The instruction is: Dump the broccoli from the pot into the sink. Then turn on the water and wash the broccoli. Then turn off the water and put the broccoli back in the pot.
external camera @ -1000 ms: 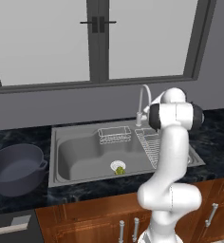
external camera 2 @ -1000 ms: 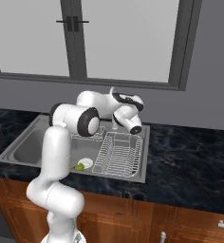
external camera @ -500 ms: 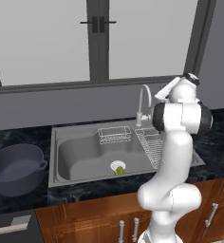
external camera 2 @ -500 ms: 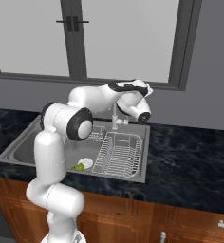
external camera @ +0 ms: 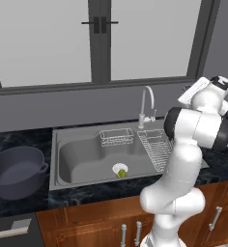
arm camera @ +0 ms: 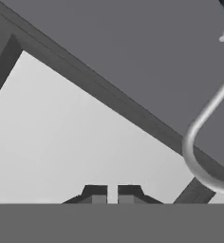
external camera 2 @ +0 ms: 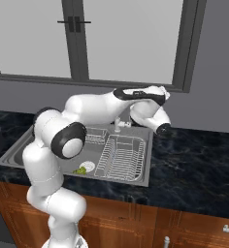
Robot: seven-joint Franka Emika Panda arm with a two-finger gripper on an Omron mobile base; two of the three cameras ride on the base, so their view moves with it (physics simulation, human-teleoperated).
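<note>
Two dark fingertips (arm camera: 107,193) are seen at the bottom of the hand view, pressed almost together with only a thin slit between them; nothing is pinched in the jaws. Beyond them the curved chrome neck of the faucet (arm camera: 199,142) is shown against the grey wall, with the pale window pane (arm camera: 61,142) to one side.

In the left base view the arm (external camera: 188,154) is raised at the right of the sink (external camera: 77,159), its wrist lifted above the surface and level with the faucet (external camera: 146,103) — slightly to the right of it. In the right base view the forearm is extended over the dish rack (external camera 2: 121,157), and the hand end is held above the basin's right edge, near the faucet base.

The broccoli (external camera: 121,172) is found on the floor of the sink, touching the white-rimmed drain (external camera: 119,168). From the right base view it is seen as a small yellow-green lump (external camera 2: 80,170) just beside the drain, left of the dish rack. A small wire basket (external camera: 116,137) is hung at the back wall of the basin.

The pot (external camera: 14,171) is set upright on the dark marbled surface (external camera: 87,195) to the left of the sink, well apart from the broccoli. No stream is seen at the faucet.
</note>
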